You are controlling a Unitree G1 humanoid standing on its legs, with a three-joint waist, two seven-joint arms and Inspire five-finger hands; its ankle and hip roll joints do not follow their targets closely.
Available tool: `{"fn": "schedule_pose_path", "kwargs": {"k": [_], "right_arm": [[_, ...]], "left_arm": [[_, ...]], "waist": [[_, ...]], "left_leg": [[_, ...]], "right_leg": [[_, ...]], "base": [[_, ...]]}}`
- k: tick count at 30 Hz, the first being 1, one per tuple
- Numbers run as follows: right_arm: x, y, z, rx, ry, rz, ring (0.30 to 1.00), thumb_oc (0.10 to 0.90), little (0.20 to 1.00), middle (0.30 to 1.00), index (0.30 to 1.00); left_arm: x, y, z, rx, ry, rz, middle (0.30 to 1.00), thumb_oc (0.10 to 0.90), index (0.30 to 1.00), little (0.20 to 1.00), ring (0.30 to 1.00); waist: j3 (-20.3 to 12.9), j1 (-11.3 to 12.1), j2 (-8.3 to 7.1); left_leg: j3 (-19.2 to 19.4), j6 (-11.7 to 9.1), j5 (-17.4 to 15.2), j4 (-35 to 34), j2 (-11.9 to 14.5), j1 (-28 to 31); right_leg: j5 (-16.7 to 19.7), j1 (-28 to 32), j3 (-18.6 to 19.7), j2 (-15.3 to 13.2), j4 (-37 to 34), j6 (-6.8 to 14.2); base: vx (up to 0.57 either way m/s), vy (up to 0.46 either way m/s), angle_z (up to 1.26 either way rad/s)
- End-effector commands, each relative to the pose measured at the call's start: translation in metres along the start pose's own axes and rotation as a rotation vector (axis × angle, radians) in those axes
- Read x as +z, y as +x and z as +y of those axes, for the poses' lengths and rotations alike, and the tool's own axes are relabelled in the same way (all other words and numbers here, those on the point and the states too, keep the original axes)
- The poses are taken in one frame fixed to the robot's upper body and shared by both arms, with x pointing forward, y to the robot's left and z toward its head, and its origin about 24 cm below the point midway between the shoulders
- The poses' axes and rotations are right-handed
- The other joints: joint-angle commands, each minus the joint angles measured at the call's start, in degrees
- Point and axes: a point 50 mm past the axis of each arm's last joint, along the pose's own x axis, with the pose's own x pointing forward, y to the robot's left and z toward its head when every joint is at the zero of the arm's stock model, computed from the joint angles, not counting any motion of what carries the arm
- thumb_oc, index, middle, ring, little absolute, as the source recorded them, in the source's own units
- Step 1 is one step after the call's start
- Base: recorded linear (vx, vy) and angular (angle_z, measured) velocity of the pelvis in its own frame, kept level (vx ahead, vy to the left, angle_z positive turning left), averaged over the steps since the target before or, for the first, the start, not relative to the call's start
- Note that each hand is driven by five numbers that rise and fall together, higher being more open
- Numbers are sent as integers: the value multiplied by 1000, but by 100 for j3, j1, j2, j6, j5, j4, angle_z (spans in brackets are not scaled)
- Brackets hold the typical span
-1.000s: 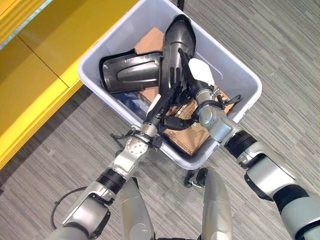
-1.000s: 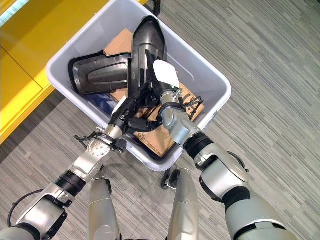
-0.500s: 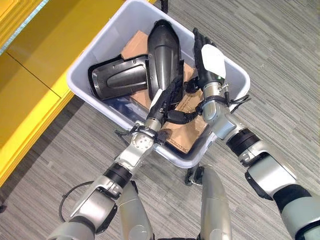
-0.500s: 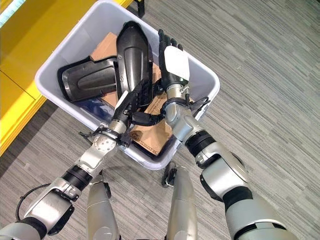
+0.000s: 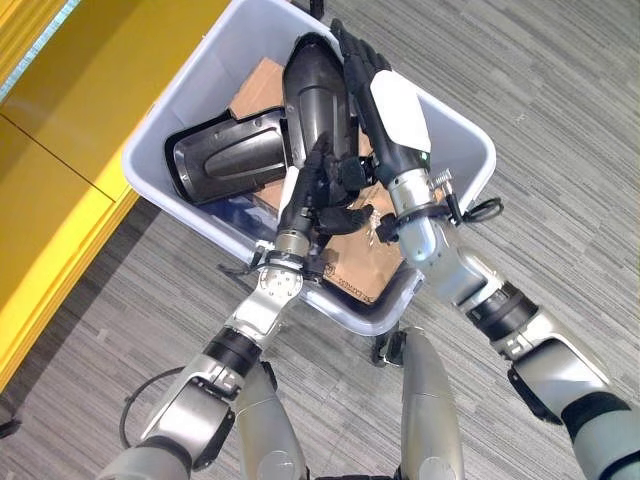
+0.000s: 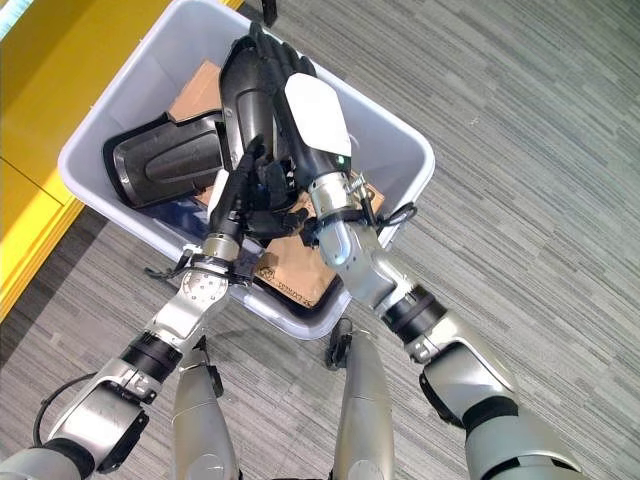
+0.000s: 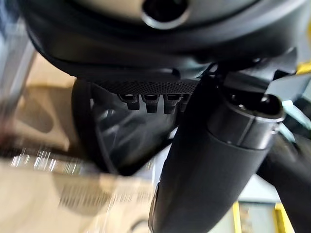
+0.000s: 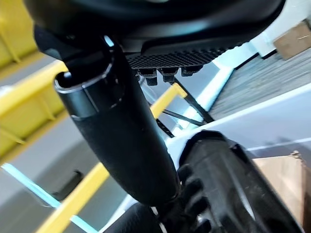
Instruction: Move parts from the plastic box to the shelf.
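A long glossy black part (image 5: 310,85) lies lengthwise in the pale grey plastic box (image 5: 470,150), with its far end near the back rim. My left hand (image 5: 312,185) rests against its near end with straight fingers, and the part's dark shell (image 7: 121,141) shows just past them. My right hand (image 5: 390,110), white cover on its back, lies flat along the part's right side, its fingers reaching the far end. The part sits between the two palms. A second black part (image 5: 225,155) lies crosswise at the box's left.
Brown cardboard (image 5: 365,260) lines the box bottom under the parts. The yellow shelf (image 5: 60,120) runs along the left, close to the box's left corner. Grey striped floor surrounds the box on the right and front.
My right hand, which had drawn off to the right of the long part, is back against its right side and reaches further along it. My left hand has slid up the part's near end.
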Motion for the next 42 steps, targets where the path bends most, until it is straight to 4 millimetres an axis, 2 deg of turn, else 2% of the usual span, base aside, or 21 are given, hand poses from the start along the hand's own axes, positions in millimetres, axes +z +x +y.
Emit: {"fn": "schedule_pose_path", "kwargs": {"k": [1,8,11,12,14,18,20,22,23,25,27,28,30,31,33,35,36,37,38,39,42], "right_arm": [[33,15,-54,-238,-46,-216,1000,900,1000,1000,1000],[18,-9,-74,-278,-97,-182,1000,900,1000,1000,1000],[5,-26,-82,-266,-116,-134,1000,900,1000,1000,1000],[-10,-47,-88,-270,-127,-51,1000,900,1000,1000,1000],[-21,-63,-93,-285,-142,19,1000,900,1000,1000,1000],[-34,-74,-88,-267,-143,79,1000,900,1000,1000,1000],[-37,-76,-83,-250,-137,69,1000,900,1000,1000,1000],[-30,-72,-76,-181,-128,-1,1000,900,1000,1000,1000],[-21,-61,-70,-121,-113,-51,1000,900,1000,1000,1000],[-11,-49,-66,-72,-109,-114,1000,900,1000,1000,1000],[-5,-42,-66,-41,-112,-144,1000,900,1000,1000,1000],[-3,-40,-67,-35,-114,-143,1000,900,1000,1000,1000],[-5,-42,-69,-37,-119,-125,1000,900,1000,1000,1000],[-12,-44,-67,-37,-115,-82,1000,900,1000,1000,1000],[-32,-54,-63,-75,-149,-6,1000,900,1000,1000,1000],[-32,-58,-59,-84,-134,-13,1000,900,1000,1000,1000],[-29,-57,-57,-82,-118,-28,1000,900,1000,1000,1000],[-30,-64,-61,-76,-92,-44,1000,900,1000,1000,1000],[-30,-68,-64,-72,-91,-38,1000,900,1000,1000,1000],[-27,-61,-68,-74,-100,-55,1000,900,1000,1000,1000],[-19,-46,-69,-59,-142,-72,1000,900,1000,1000,1000]], "left_arm": [[77,5,11,122,-33,-424,1000,900,1000,1000,1000],[76,-5,43,236,44,-469,1000,900,1000,1000,1000],[76,-10,50,243,90,-473,1000,900,1000,1000,1000],[79,-14,49,206,95,-491,1000,900,1000,1000,1000],[84,-17,42,140,100,-523,1000,900,1000,1000,1000],[91,-16,36,115,77,-548,1000,900,1000,1000,1000],[93,-14,34,109,73,-553,1000,900,1000,1000,1000],[90,-16,37,154,75,-534,1000,900,1000,1000,1000],[85,-20,42,204,72,-523,1000,900,1000,1000,1000],[80,-25,48,250,60,-515,1000,900,1000,1000,1000],[77,-27,51,261,43,-504,1000,900,1000,1000,1000],[76,-28,52,249,41,-499,1000,900,1000,1000,1000],[71,-28,51,202,45,-480,1000,900,1000,1000,1000],[65,-27,47,150,55,-452,1000,900,1000,1000,1000],[62,-16,37,-3,10,-384,1000,900,1000,1000,1000],[57,-16,35,-20,17,-349,1000,900,1000,1000,1000],[55,-17,33,-20,39,-329,1000,900,1000,1000,1000],[45,-23,32,-8,65,-316,1000,900,1000,1000,1000],[44,-26,31,-3,57,-317,1000,900,1000,1000,1000],[48,-29,29,13,1,-347,1000,900,1000,1000,1000],[56,-28,20,-6,-36,-380,1000,900,1000,1000,1000]], "waist": [[-61,-162,54],[-61,-233,130],[-61,-381,177],[-62,-646,203],[-129,-910,177],[-72,-1069,236],[-63,-1101,226],[-63,-1013,197],[-61,-851,193],[-62,-688,189],[-104,-638,203],[-141,-637,214],[-220,-693,231],[-230,-651,171],[-271,-531,-28],[-306,-429,-92],[-276,-380,-81],[-432,-370,-117],[-460,-368,-157],[-437,-340,-135],[-395,-353,-1]], "left_leg": [[200,88,-451,331,-34,105],[205,111,-507,301,-97,355],[632,48,-466,274,91,510],[1401,-71,-323,211,365,678],[1987,-240,-257,41,518,952],[2349,-265,-132,-160,435,1195],[2281,-228,-282,65,377,1186],[1701,-205,-688,493,273,1124],[1068,-186,-627,734,229,1042],[308,-170,-656,856,112,1019],[129,-106,-809,802,11,1111],[183,-75,-816,775,-20,1107],[494,73,-1234,757,-177,1257],[370,66,-1394,1213,-298,1053],[394,219,-1999,1774,-472,776],[589,210,-1924,1608,-392,917],[641,260,-1851,1536,-311,924],[512,376,-1564,1250,-368,820],[519,359,-1557,1284,-386,777],[541,183,-1248,963,-345,820],[502,53,-937,513,-245,903]], "right_leg": [[285,659,460,154,-772,281],[304,906,534,94,-897,301],[206,1060,377,-28,-796,302],[94,1237,40,-258,-721,338],[70,1408,-153,-454,-809,460],[89,1536,-164,-633,-859,560],[190,1613,-14,-672,-1026,591],[536,1590,406,-709,-1467,690],[866,1481,723,-628,-1818,692],[1041,1359,1112,-515,-2031,723],[1175,1298,1279,-485,-2188,756],[1272,1276,1285,-517,-2291,772],[1337,1369,1209,-654,-2395,829],[1550,1495,1263,-773,-2593,860],[2498,2085,1038,-1316,-3796,1056],[2755,2265,598,-1407,-4035,1078],[2659,2058,597,-1276,-3396,955],[1068,1870,577,-472,-1978,758],[941,1961,485,-388,-2033,695],[869,1895,400,-300,-2015,661],[824,1713,391,-212,-1936,621]], "base": [[-35,54,-6],[-24,64,-8],[26,-17,7],[14,-79,37],[14,-43,115],[-41,116,90],[-5,172,9],[-64,281,-69],[-145,345,-119],[-171,335,-112],[-168,279,-166],[-177,292,-115],[-130,185,-19],[-225,60,17],[-173,-21,35],[-99,-10,4],[-160,34,-49],[-97,-49,-61],[-45,-127,-4],[-33,-138,30],[-84,-14,8]]}}
